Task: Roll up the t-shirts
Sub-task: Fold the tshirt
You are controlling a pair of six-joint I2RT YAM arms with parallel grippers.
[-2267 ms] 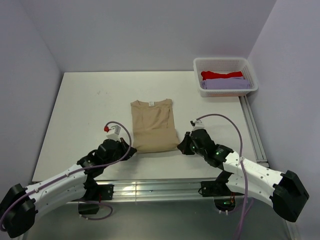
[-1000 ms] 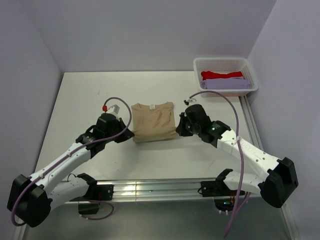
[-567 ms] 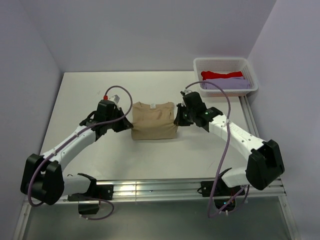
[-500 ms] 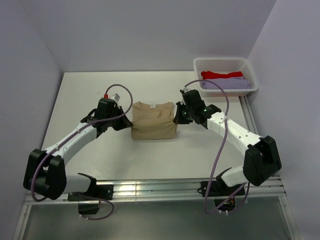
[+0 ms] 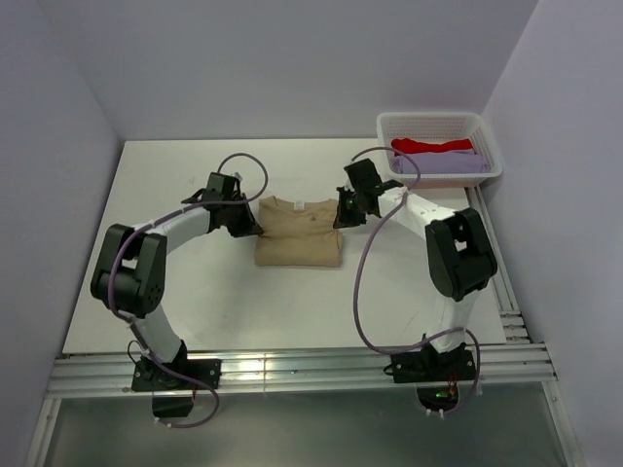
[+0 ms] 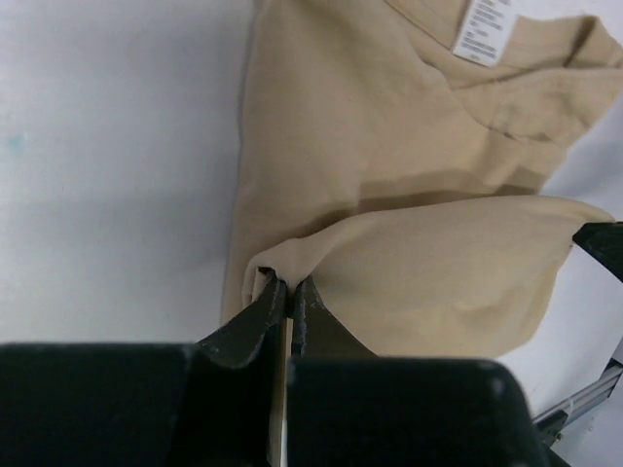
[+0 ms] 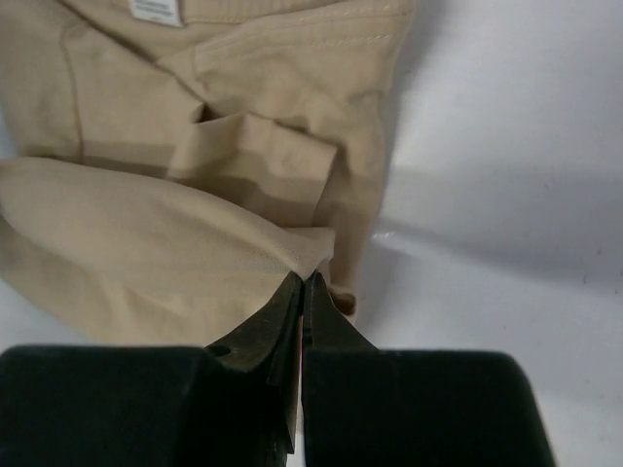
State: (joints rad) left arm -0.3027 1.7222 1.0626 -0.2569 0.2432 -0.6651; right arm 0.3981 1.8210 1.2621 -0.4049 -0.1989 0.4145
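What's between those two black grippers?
The tan-beige cotton t-shirt, its hem folded over; left gripper and right gripper each pinch a corner. Top view shows it.

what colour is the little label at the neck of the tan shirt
White label on the tan shirt; clearest in the left wrist view.

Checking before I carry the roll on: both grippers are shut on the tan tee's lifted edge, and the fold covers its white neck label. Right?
Not quite. The left gripper and right gripper are indeed shut on the lifted edge of the tan tee, but the white neck label is uncovered and lies beyond the fold. Both wrist views show it.
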